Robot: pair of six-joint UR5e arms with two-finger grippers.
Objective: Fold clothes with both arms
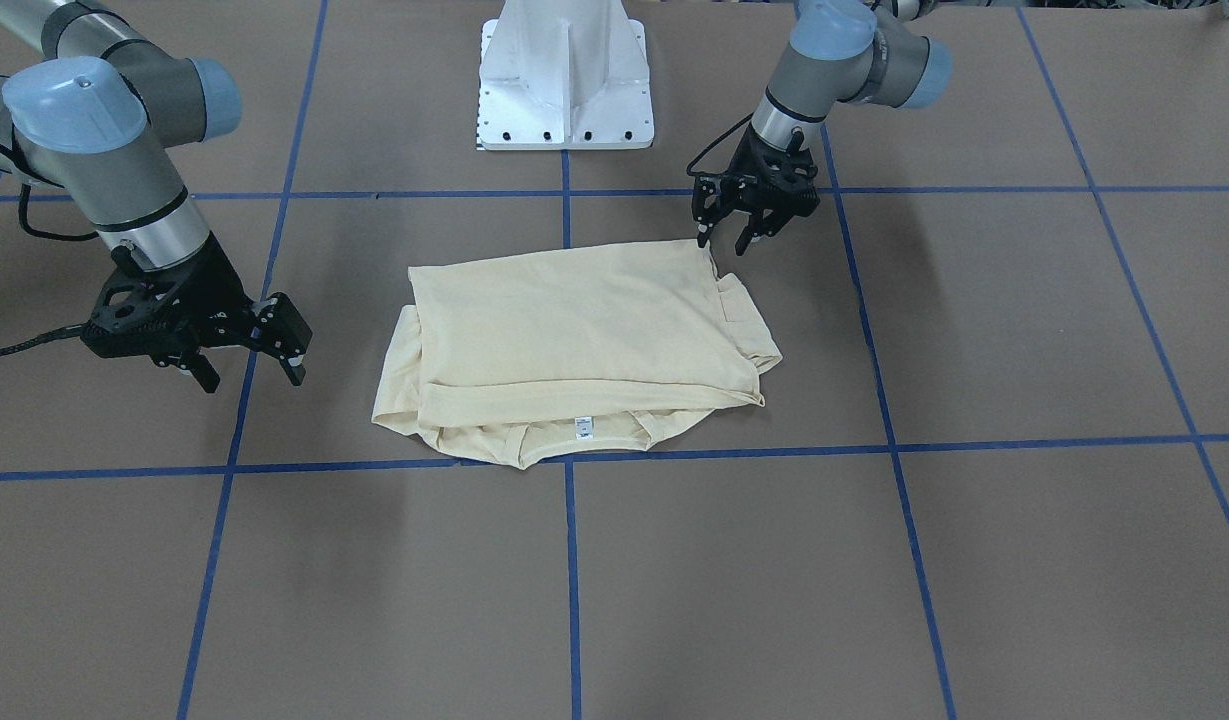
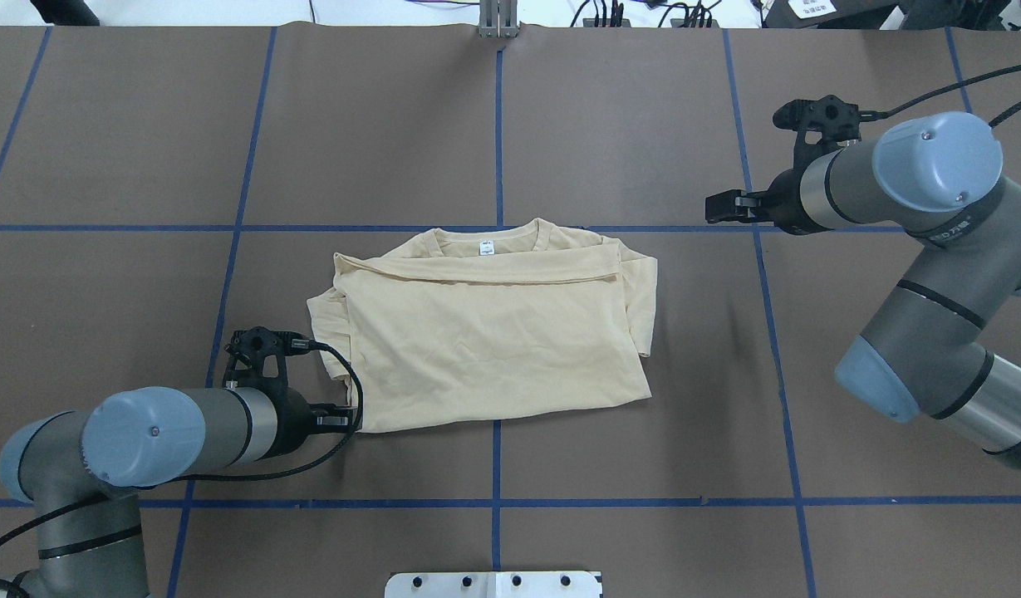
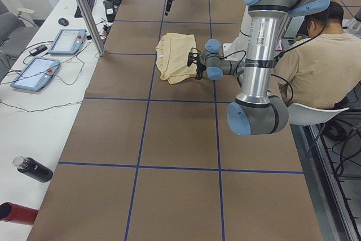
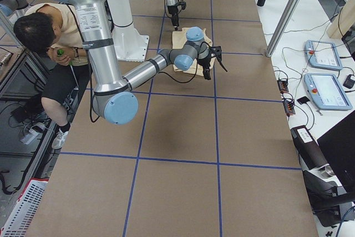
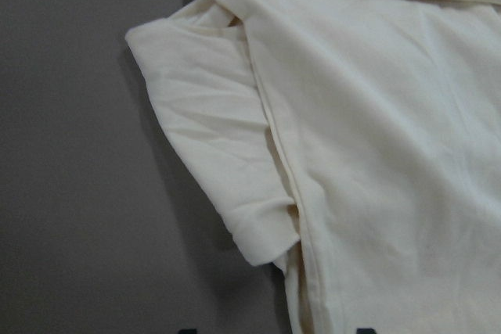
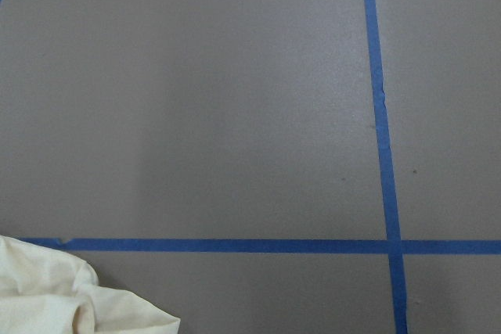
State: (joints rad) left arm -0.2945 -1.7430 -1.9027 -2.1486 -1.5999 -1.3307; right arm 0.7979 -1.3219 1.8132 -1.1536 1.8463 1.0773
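A pale cream-yellow thin knit T-shirt (image 1: 574, 330) lay folded into a rough rectangle near the middle of a brown paper-covered table (image 1: 974, 330) marked into squares by blue tape lines (image 1: 570, 560). The shirt's neckline faced away from the robot, with a small white neck label (image 1: 582, 427) showing at that edge, and folded sleeve ends stuck out a little at both sides. The grey metal left arm (image 2: 144, 432), with light-blue joint caps, reached low across the table to the shirt's corner nearest the robot. Its black two-finger left gripper (image 1: 724, 243) pointed down with its fingers spread apart and nothing between them. One fingertip sat right at the corner of the cloth, though whether it touched could not be told. The left wrist camera looked closely down on a sleeve cuff (image 5: 211, 138) lying beside the shirt's side seam. The grey right arm (image 2: 917, 216) held its black right gripper (image 1: 254, 380) above bare table, well apart from the shirt's other side, fingers wide apart and empty. The right wrist camera showed mostly brown table and crossing tape, with only a rumpled bit of the shirt in its lower left corner. A white bolted pedestal base (image 1: 564, 80) stood between the arms at the robot's edge. In the side views, a person (image 3: 313, 63) in a beige top sat beside the robot.
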